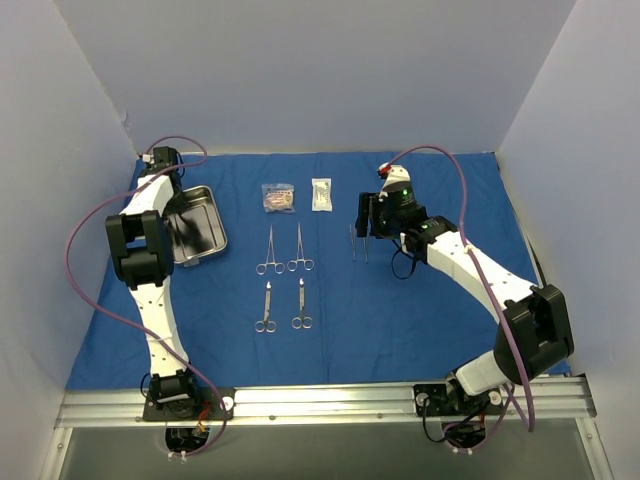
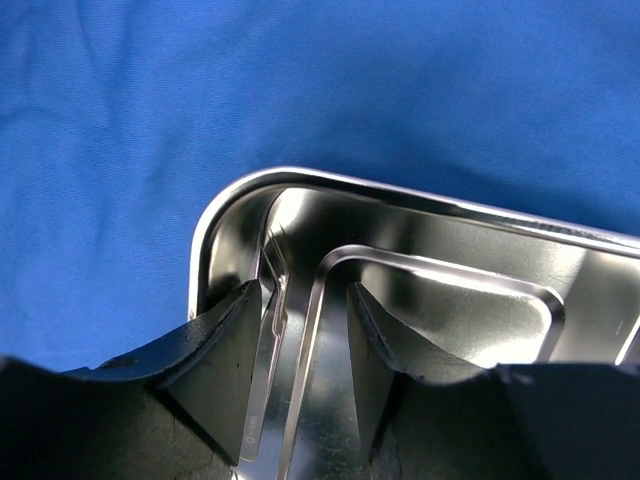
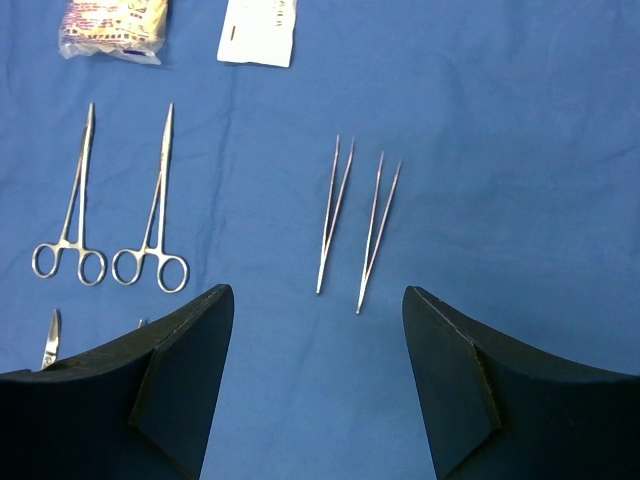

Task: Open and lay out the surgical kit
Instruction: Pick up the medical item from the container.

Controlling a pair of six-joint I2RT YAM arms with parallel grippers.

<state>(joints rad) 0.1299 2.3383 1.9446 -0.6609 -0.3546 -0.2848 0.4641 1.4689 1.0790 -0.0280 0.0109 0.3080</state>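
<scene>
Surgical kit (image 1: 285, 280) is mostly laid out. The blue wrap (image 1: 430, 320) is spread flat, and four scissor-type instruments (image 1: 270, 250) sit in two rows at centre. Two packets (image 1: 278, 197) lie beyond them at the far side. Two tweezers (image 3: 335, 215) lie side by side on the cloth to the right of the instruments, not touching. The steel tray (image 1: 200, 240) sits on the wrap at the left. Step in hand looks like clearing the last item out of the tray. The left claw (image 2: 305, 290) is poised over one tray corner, jaws apart and gripping nothing. A thin steel strip (image 2: 272, 310) lies along the tray wall just inside its left finger; probably the third tweezer, but reflections make that hard to confirm. The right claw (image 3: 318, 300) hangs over the nearer ends of the two placed tweezers, released, nothing in it. Next move, my read: the left claw drops into the corner and pinches the strip across its thin width without jamming a finger on the wall. It then lifts the strip clear of the rim and carries it over beside the other two. The strip is thin, slick and tight to the wall, so the pinch may slip or shove the tray.
</scene>
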